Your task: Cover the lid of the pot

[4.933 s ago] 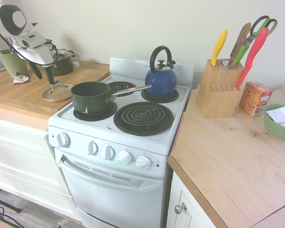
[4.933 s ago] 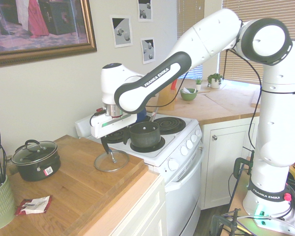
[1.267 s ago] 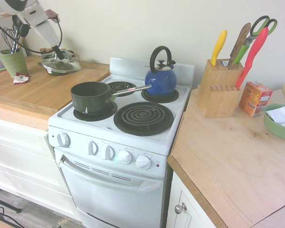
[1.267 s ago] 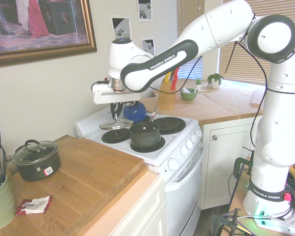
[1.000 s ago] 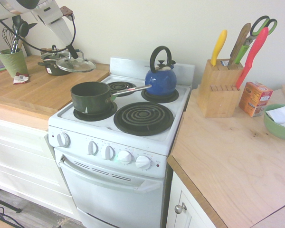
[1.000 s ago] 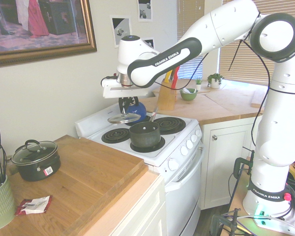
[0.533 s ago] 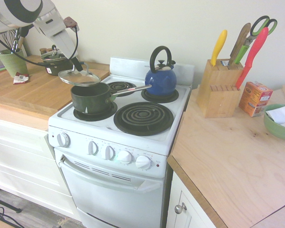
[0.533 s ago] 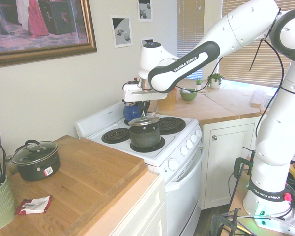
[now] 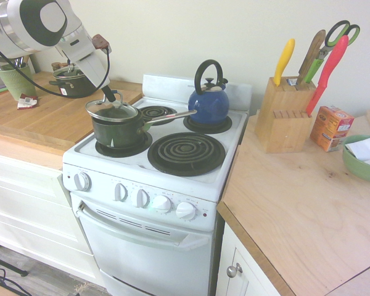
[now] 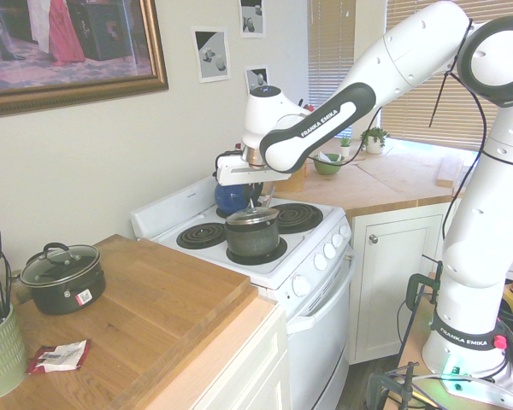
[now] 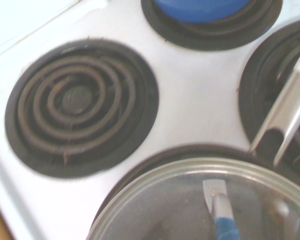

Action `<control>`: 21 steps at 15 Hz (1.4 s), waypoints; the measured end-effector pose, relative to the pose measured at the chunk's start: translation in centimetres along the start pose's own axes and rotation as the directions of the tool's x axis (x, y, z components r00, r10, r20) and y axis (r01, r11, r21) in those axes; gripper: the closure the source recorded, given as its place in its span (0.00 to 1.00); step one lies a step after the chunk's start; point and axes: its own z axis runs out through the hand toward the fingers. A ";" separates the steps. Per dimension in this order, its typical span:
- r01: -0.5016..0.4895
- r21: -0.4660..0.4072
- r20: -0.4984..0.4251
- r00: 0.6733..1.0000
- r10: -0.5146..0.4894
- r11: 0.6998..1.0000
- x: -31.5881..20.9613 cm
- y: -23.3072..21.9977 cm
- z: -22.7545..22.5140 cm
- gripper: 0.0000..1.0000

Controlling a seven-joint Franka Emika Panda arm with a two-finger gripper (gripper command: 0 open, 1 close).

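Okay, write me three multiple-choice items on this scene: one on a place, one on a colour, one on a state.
1. Where is the kettle?
A) In the green bowl
B) On a rear burner
C) On the wooden counter

2. What colour is the kettle's body?
A) Blue
B) Red
C) Yellow

3. How does the gripper stand?
A) Wide open, away from everything
B) Resting on the knife block
C) Shut on the glass lid's handle

Answers:
1: B. The kettle sits on the burner at the back of the stove, beside the backsplash panel.
2: A. Its body shows blue in both exterior views.
3: C. The gripper has the handle of the glass lid between its fingers, over the saucepan.
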 end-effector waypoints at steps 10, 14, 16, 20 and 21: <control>0.005 0.041 -0.066 0.998 -0.003 0.999 -1.4 -0.5 2.4 1.00; 0.019 0.052 -0.081 0.997 -0.015 0.998 -1.7 -0.3 2.8 1.00; 0.027 0.048 -0.077 0.997 -0.023 0.998 -2.1 0.1 2.9 0.00; 0.041 0.040 -0.052 0.998 -0.039 0.998 -2.7 1.1 2.4 0.00; 0.043 0.040 -0.047 0.998 -0.041 0.998 -2.7 1.1 2.3 0.00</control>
